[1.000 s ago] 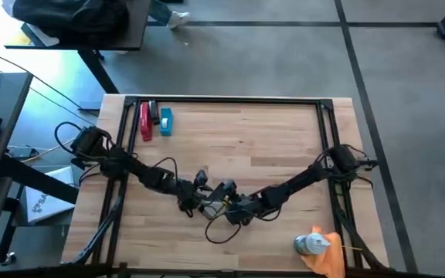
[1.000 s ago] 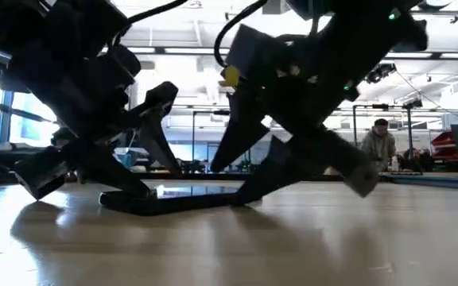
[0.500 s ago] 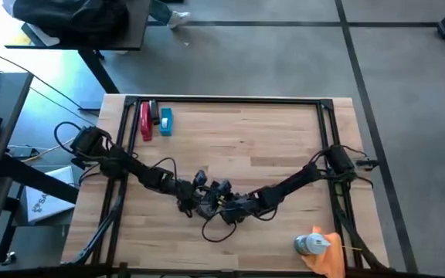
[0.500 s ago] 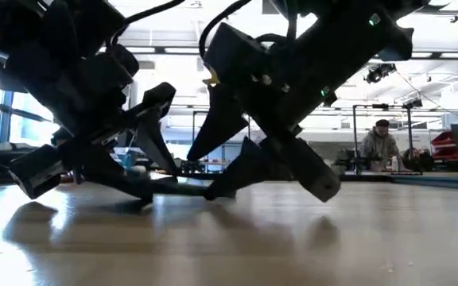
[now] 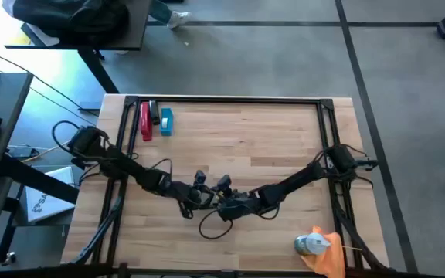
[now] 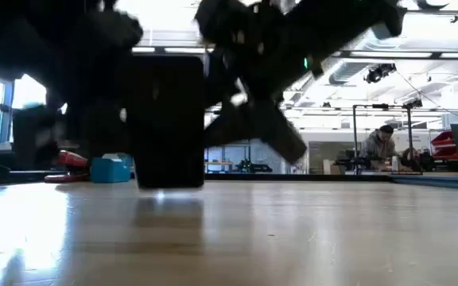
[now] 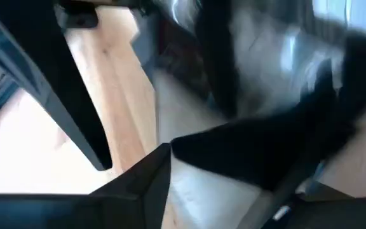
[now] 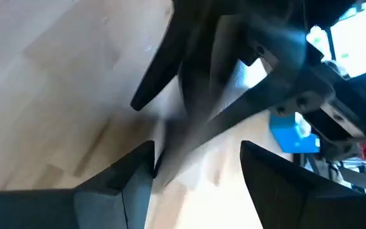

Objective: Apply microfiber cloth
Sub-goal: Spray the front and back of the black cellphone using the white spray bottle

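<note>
Your two grippers, left [image 5: 198, 193] and right [image 5: 221, 202], have lifted the phone [image 6: 165, 119] from flat to upright at mid-surface. How far either pair of jaws is open, I cannot tell. The cloth [image 5: 332, 257] still lies untouched at the near right corner beside the bottle [image 5: 309, 245], so wiping is not begun.

- Lying at the far left corner of the wooden desk [image 5: 238, 147]: a red tool [image 5: 145, 121], with a small blue box [image 5: 165, 121] just beside it.
- Standing at the near right corner: a white spray bottle [image 5: 310, 244].
- Standing upright on edge mid-desk in the low view: a flat black slab [image 6: 168, 119].
- Sitting in the room beyond the desk: a person [image 6: 378, 146] at a bench.
- Showing off the desk's far left: a dark table [image 5: 83, 23] on grey floor.
</note>
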Robot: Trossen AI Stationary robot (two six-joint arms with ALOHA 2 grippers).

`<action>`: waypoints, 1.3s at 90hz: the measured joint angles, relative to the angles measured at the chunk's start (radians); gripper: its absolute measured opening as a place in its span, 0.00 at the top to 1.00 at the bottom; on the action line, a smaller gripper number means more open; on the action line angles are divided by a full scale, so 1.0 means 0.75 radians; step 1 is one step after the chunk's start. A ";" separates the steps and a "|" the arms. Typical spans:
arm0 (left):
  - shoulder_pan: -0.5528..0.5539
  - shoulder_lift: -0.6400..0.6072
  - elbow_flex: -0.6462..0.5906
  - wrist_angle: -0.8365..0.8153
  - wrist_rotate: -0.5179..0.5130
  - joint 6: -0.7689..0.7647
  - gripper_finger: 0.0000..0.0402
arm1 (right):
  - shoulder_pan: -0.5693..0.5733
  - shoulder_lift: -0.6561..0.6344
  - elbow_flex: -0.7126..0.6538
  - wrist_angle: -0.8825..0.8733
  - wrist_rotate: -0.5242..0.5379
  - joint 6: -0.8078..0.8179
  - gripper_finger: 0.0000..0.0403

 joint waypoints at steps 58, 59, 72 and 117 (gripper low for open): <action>0.005 -0.530 0.004 -0.104 -0.147 -0.547 0.98 | -0.053 -0.453 0.001 0.017 -0.200 0.609 0.51; 0.005 -0.533 0.004 -0.100 -0.137 -0.552 0.98 | -0.057 -0.458 0.001 0.022 -0.219 0.632 0.51; -0.001 -0.521 0.003 -0.037 -0.066 -0.577 0.99 | -0.112 -0.479 0.000 0.126 -0.440 0.870 0.51; 0.005 -0.376 0.003 0.129 -0.212 -0.677 0.99 | -0.201 -0.426 -0.003 0.281 -0.673 1.098 0.60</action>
